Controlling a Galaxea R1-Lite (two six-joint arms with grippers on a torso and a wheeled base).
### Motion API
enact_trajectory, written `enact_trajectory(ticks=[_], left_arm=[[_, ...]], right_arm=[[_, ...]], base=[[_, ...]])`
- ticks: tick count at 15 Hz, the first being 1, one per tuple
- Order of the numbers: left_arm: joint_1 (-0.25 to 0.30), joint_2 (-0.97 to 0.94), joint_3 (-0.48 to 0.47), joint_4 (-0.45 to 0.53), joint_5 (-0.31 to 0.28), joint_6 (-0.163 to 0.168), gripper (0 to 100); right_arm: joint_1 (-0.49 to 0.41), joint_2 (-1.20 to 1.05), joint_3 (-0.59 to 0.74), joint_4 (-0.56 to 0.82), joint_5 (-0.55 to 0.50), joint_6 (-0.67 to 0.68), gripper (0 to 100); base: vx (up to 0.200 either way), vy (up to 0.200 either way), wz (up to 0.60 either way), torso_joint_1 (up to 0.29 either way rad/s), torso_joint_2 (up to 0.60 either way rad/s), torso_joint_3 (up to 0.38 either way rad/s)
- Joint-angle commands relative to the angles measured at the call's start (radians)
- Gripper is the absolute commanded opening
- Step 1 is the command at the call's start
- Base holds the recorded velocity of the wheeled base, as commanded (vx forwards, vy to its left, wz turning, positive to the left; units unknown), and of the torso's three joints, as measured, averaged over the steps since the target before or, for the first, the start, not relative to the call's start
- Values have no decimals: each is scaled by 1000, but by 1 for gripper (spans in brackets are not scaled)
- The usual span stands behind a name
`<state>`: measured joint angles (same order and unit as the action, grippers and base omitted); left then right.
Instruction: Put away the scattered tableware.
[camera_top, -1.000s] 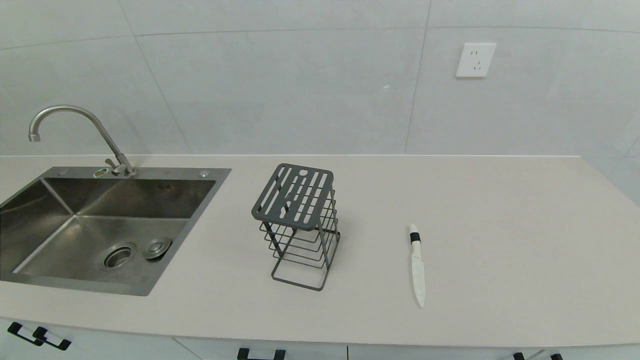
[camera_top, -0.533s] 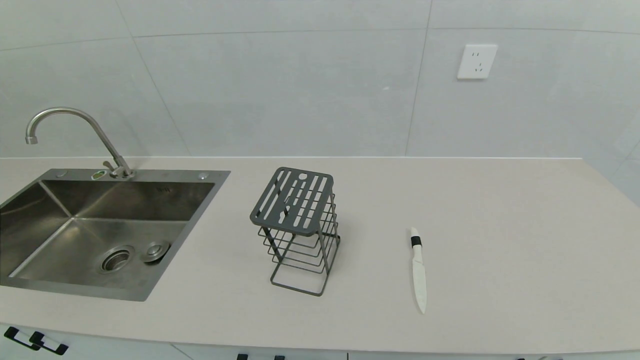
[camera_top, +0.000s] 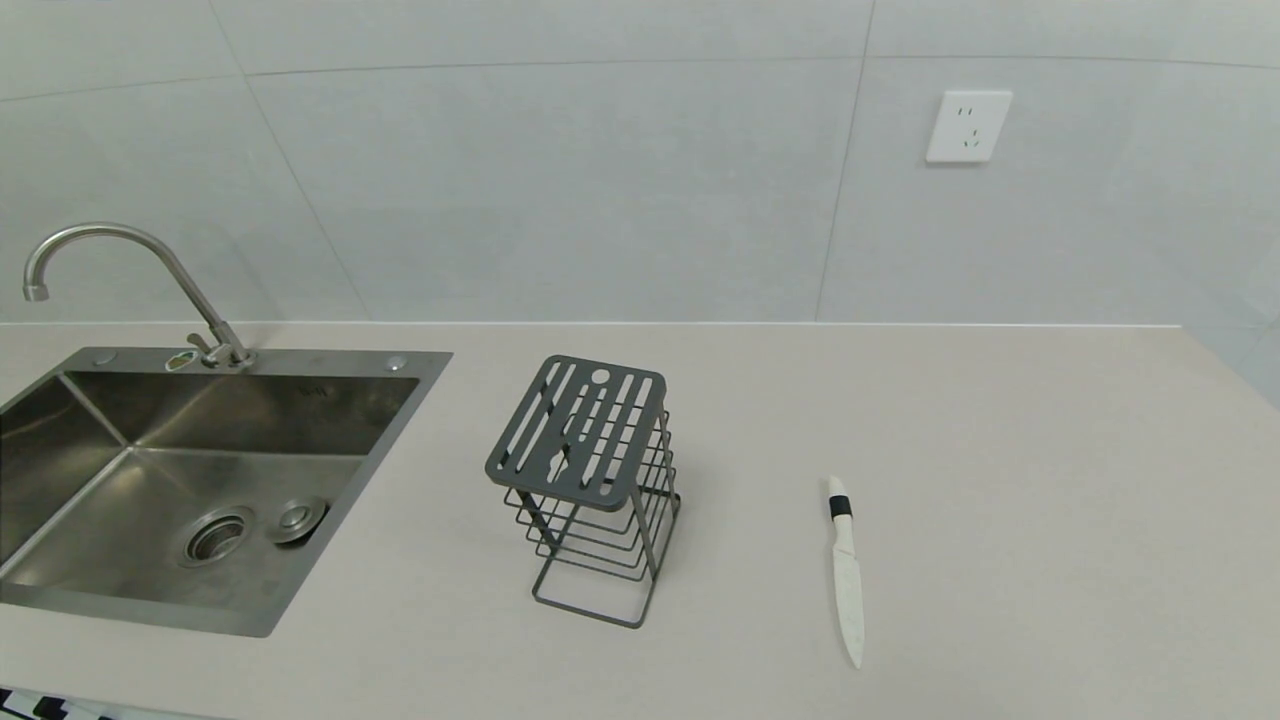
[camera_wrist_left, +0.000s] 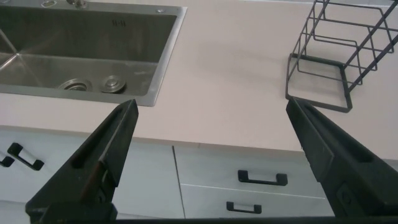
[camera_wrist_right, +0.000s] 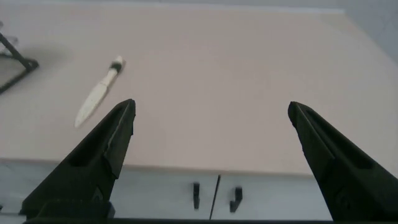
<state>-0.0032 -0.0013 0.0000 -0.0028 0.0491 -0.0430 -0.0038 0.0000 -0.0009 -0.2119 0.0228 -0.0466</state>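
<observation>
Knife (camera_top: 845, 570) lies flat on the counter (camera_top: 1000, 450). White blade, white handle with a black band. Handle end points to the wall, tip points to the front edge. Nothing touches it.

Rack (camera_top: 585, 490) is a dark grey wire frame with a slotted top plate. It stands upright between the sink (camera_top: 420, 400) and the knife, well apart from both. Knife is on the rack's right in the head view.

Left gripper (camera_wrist_left: 210, 118): jaws spread wide, holding nothing. It hangs off the counter's front edge, over the drawer handles (camera_wrist_left: 262, 179). Sink corner and the rack's foot are on the counter beyond it.

Right gripper (camera_wrist_right: 211, 112): jaws also spread wide, holding nothing. It sits off the front edge, with the knife on the counter ahead, clear of both fingers.

Also in the head view: faucet (camera_top: 120, 270) at the sink's back rim, wall socket (camera_top: 968, 125) on the tiles above the counter's right part.
</observation>
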Motion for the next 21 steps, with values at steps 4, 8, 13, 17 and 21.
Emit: enact_trajectory(ticks=[4, 8, 13, 17, 21], left_arm=[[0, 1, 0, -2, 1, 0, 100], [0, 1, 0, -2, 0, 2, 100], [0, 1, 0, -2, 0, 8, 100], [0, 1, 0, -2, 0, 8, 100], [0, 1, 0, -2, 0, 6, 100]], right_arm=[[13, 282, -225, 124, 229, -6, 100], [19, 581, -309, 141, 329, -7, 100], [104, 784, -347, 135, 352, -10, 100], [245, 956, -415, 115, 342, -12, 100], [421, 1152, -501, 103, 212, 13, 100]], base=[[0, 0, 0, 0, 0, 0], [0, 0, 0, 0, 0, 0], [0, 0, 0, 0, 0, 0], [0, 0, 0, 0, 0, 0], [0, 0, 0, 0, 0, 0]])
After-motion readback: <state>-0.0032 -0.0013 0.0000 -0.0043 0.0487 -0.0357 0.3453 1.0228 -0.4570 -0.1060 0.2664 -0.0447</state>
